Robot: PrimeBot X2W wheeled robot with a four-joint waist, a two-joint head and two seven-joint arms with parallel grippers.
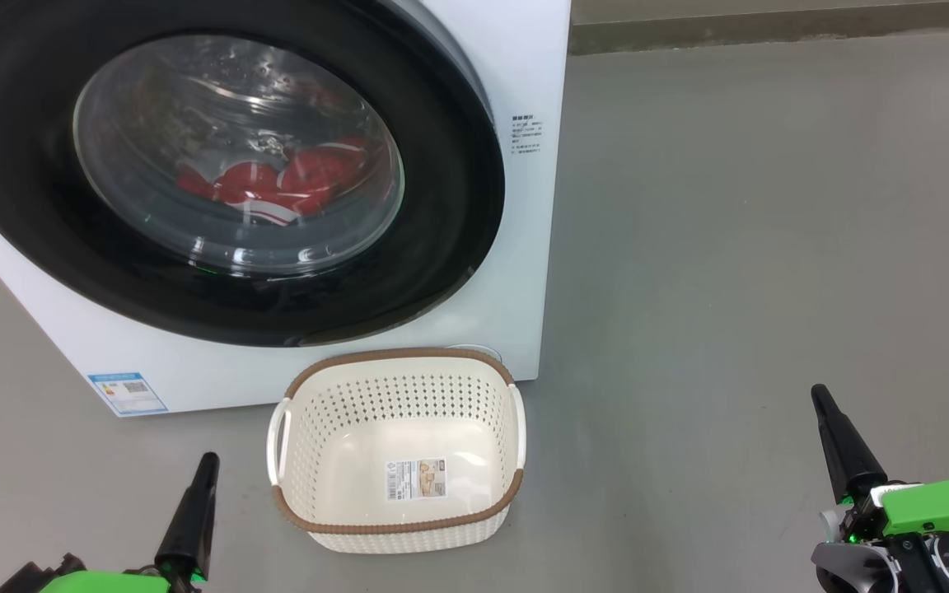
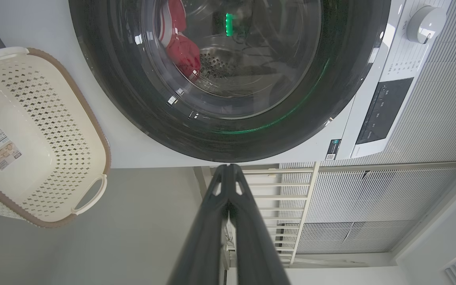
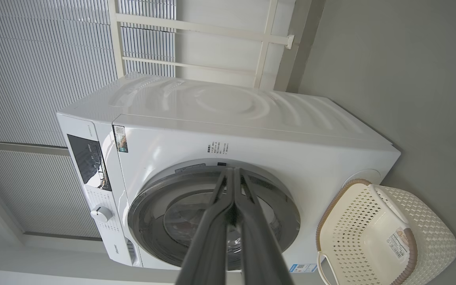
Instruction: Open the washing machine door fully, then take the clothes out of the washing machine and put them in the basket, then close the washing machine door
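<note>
The white washing machine (image 1: 524, 66) stands ahead with its black-rimmed round door (image 1: 441, 206) shut against the front. Red clothes (image 1: 293, 181) with white stripes lie in the drum behind the glass, and red clothes (image 2: 182, 49) show through the glass in the left wrist view too. The cream basket (image 1: 396, 371) with a brown rim sits on the floor just before the machine, with nothing in it but a sticker. My left gripper (image 1: 208, 458) is shut, low at the basket's left. My right gripper (image 1: 818, 394) is shut, far to the right. Both hold nothing.
Grey floor (image 1: 730, 247) stretches to the right of the machine up to a dark skirting strip. A control panel and dial (image 3: 101, 213) sit on the machine's front. A white railing (image 2: 291, 206) and ribbed wall panels stand behind the machine.
</note>
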